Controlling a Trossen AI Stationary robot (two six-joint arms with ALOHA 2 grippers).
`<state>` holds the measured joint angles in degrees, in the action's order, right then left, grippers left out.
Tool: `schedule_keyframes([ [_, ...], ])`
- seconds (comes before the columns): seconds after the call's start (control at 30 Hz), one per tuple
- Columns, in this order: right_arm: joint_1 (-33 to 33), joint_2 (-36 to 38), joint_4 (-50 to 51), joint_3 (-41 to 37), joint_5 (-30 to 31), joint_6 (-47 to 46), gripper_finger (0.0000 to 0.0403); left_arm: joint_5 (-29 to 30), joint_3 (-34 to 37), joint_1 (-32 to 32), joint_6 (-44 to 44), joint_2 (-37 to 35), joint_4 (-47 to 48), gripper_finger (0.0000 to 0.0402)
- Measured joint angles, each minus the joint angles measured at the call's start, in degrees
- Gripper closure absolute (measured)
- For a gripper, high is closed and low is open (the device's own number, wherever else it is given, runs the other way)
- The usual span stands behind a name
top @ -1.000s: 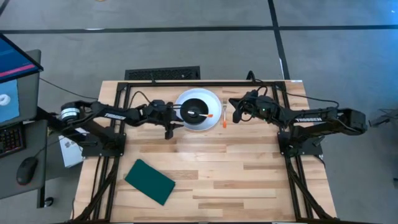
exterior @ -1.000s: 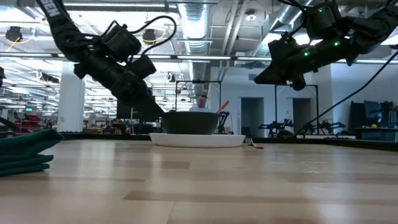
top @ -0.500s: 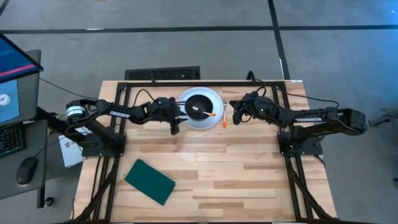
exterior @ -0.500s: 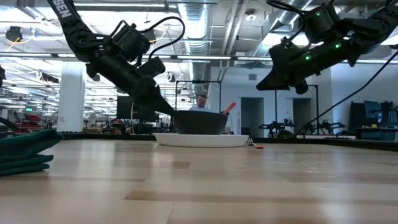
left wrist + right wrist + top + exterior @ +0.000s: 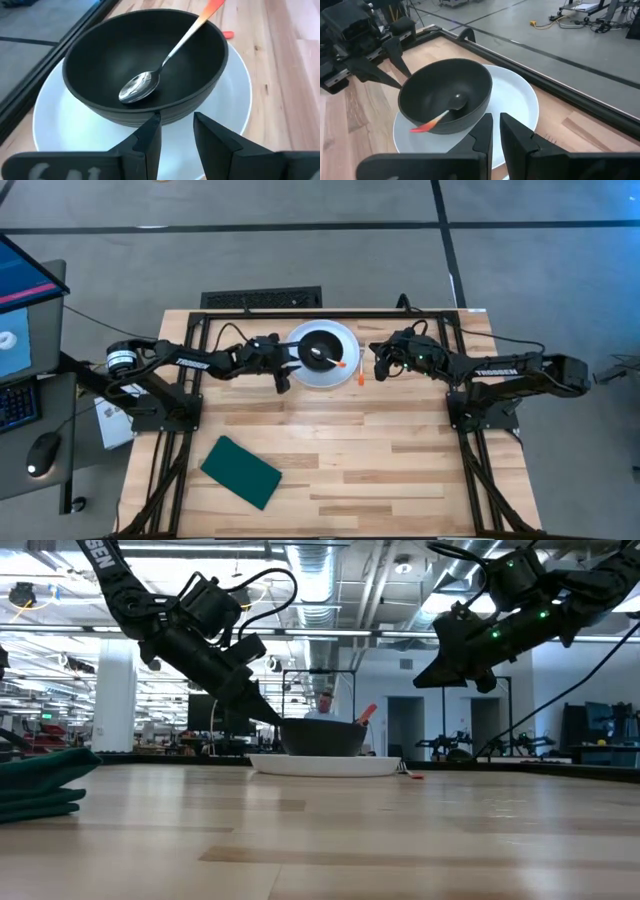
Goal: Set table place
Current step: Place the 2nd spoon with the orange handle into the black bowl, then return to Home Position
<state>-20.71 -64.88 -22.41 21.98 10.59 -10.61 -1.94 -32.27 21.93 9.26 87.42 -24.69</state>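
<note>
The round white plate [image 5: 345, 342] lies on the wooden table [image 5: 400, 470] at the far middle. A black bowl [image 5: 320, 348] stands on it, and a spoon with an orange handle [image 5: 165, 62] leans in the bowl. My left gripper [image 5: 282, 376] is at the plate's left rim, its fingers a little apart and low beside the bowl's outer wall [image 5: 165, 112]. My right gripper [image 5: 378, 367] hangs above the table just right of the plate, shut and empty. My left gripper comes slanting down from the table's left, with its fingertips [image 5: 155, 125] over the plate's left rim [image 5: 65, 145] beside the bowl's wall. The fingers themselves hide the rim below them, so I cannot tell whether they touch the plate or the bowl.
An orange-handled utensil [image 5: 360, 370] lies on the table between the plate and my right gripper. A dark green rectangular pad [image 5: 240, 472] lies near the front left. The black frame runs along the far edge [image 5: 330, 314], close behind the plate.
My left gripper has gone toward the table's right and far edges. The plate, with the bowl and spoon on it, has slid a little the same way, staying flat on the table.
</note>
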Motion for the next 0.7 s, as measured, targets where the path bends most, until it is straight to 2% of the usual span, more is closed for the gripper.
schedule_keyframes([
  [0.43, 0.00, 0.00, 0.07, 0.00, -0.02, 0.00, 0.0344, -0.79, 0.02, 3.77, -0.43, 0.00, -2.05, 0.0296],
  [0.7, 0.00, 0.00, 0.07, 0.00, -0.02, -0.16, 0.0344, -0.75, 0.02, 3.98, -0.44, -0.02, -2.61, 0.0296],
])
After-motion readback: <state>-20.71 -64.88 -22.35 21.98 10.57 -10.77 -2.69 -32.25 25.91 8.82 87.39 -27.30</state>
